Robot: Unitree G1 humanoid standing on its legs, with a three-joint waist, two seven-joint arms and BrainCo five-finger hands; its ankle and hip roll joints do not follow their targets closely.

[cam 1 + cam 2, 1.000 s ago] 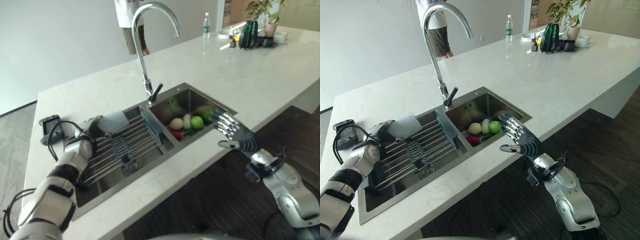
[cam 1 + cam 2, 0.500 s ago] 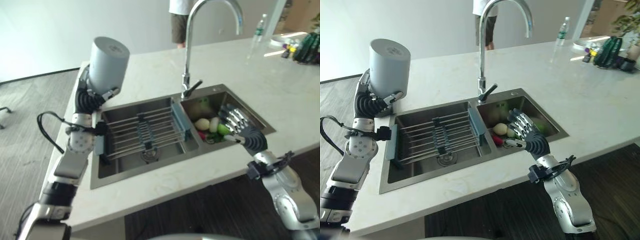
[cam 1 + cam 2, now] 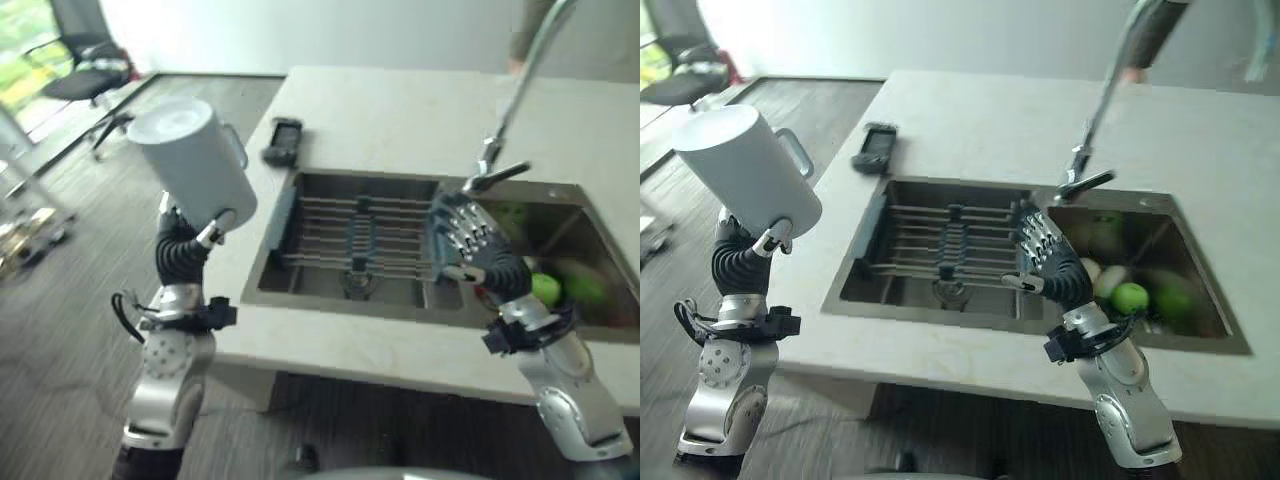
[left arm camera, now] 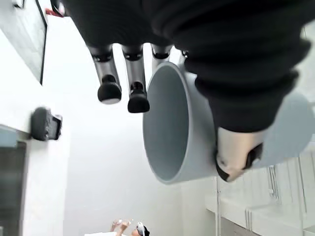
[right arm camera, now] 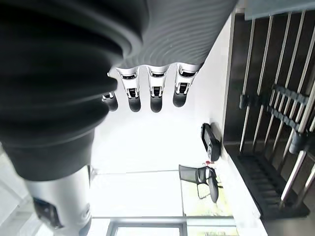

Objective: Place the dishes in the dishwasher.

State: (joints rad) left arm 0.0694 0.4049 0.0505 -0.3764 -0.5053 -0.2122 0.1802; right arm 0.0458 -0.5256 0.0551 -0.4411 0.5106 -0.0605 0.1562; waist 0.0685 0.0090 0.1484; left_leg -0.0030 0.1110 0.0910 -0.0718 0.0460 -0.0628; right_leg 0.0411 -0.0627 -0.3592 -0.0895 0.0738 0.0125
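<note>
The left hand (image 3: 186,250) is raised well off to the left of the counter (image 3: 400,110), out over the floor (image 3: 60,300), with its fingers and thumb curled round one grey mug (image 3: 190,165). The mug is held tilted, its flat base turned up and away from the sink, a single loop handle (image 3: 797,152) sticking out on the side toward the counter. In the left wrist view the thumb (image 4: 236,157) presses the mug's outer wall while the fingers (image 4: 139,101) curl beside its open rim (two dark tips stand just clear of the rim, the others are hidden behind the wall).

The right hand (image 3: 1050,265) hangs above the sink (image 3: 860,270), over the divider between its two basins, holding and touching nothing. Its fingers are spread and nearly straight, thumb set apart, and the right wrist view shows the fingertips (image 5: 155,103) in a loose row with air beyond them.

One wire rack (image 3: 350,235) spans the left basin. The right basin holds a few pieces of produce, of which one green apple (image 3: 1130,297) is plain; the rest are too blurred to count. One tap (image 3: 1095,130) rises behind the sink, and one small dark device (image 3: 283,142) lies on the counter beyond the sink's left end. One office chair (image 3: 85,70) stands far off on the floor.
</note>
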